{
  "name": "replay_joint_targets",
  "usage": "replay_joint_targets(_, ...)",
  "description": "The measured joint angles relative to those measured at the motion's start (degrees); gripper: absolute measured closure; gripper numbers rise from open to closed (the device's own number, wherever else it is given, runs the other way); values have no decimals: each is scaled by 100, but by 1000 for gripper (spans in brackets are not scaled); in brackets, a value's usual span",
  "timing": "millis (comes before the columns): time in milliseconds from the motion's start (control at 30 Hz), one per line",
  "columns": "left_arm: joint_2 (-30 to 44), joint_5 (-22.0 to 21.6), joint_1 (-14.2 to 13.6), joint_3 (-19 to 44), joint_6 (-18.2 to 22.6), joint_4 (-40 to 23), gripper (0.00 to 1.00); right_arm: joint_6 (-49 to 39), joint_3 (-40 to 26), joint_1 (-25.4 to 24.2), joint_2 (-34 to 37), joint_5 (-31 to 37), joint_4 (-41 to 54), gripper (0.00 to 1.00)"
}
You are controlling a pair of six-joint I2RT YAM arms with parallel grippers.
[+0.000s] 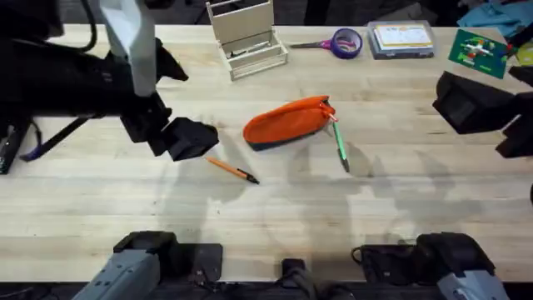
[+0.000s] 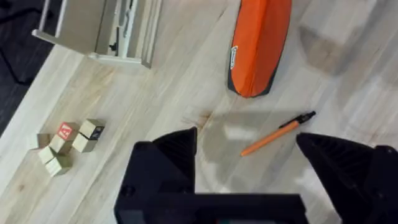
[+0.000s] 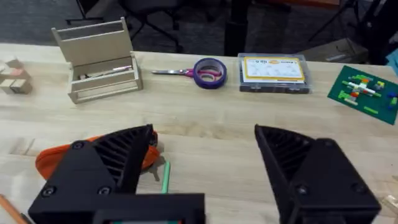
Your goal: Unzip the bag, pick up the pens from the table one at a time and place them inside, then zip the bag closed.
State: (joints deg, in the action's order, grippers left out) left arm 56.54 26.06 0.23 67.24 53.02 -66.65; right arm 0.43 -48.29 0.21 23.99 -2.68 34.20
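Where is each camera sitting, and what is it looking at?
Overhead: above the table, over the arms' bases, looking down and forward at the orange bag, orange pen and green pen; both arms show.
Left wrist: on the left arm, looking down past its open left gripper at the orange pen, bag and wooden blocks.
Right wrist: on the right arm, looking across the table past its open right gripper at the scissors and tape roll.
Shared: all three show the bag and the wooden organizer.
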Motion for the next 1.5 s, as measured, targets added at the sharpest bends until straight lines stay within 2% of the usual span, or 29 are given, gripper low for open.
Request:
replay_joint_targets(233,363,34,0,0,213,0,7,0,0,0,0,0,0,4)
replay_joint_targets(633,870,63,0,0,256,24,7,0,-2,0,-2,0,0,4)
replay_joint_targets(1500,2265,1011,0,0,356,367,8,0,-2,0,0,0,0,4)
